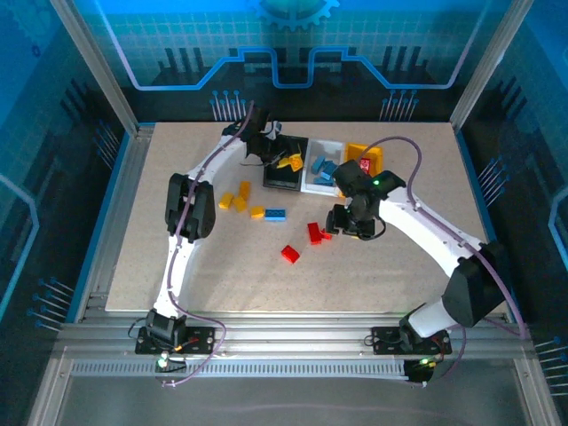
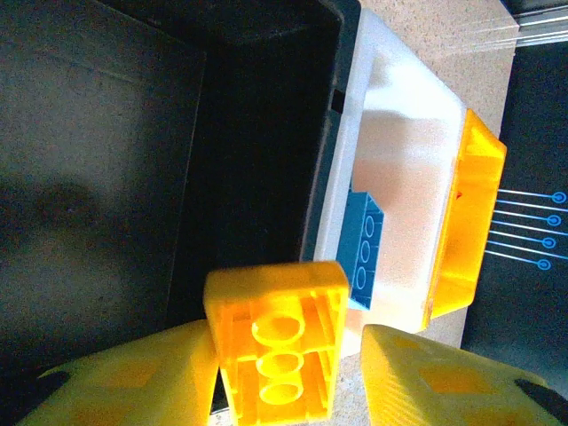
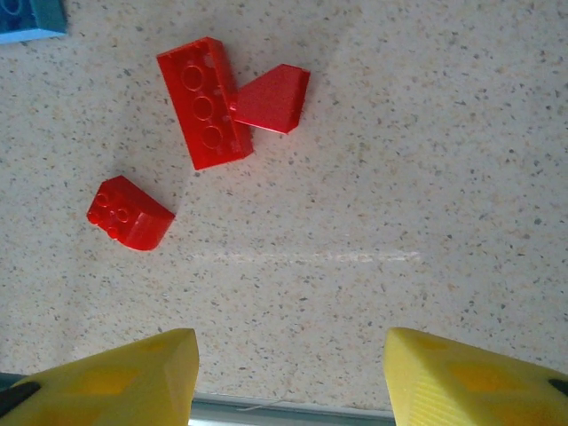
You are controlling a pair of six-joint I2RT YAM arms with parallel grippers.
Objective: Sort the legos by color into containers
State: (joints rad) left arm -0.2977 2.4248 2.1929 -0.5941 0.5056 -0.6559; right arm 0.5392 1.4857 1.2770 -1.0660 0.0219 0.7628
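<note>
Yellow brick [image 2: 277,346] between left jaws, above black bin [image 2: 133,133]

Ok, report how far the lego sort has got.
Done: blue bricks lie in the white bin, a red brick in the yellow-orange bin. In hand: a yellow brick sits between the fingers of the left gripper, over the black bin; grip unclear. Left: several yellow bricks, one blue brick and three red bricks lie loose on the table, the reds below the open right gripper.
</note>
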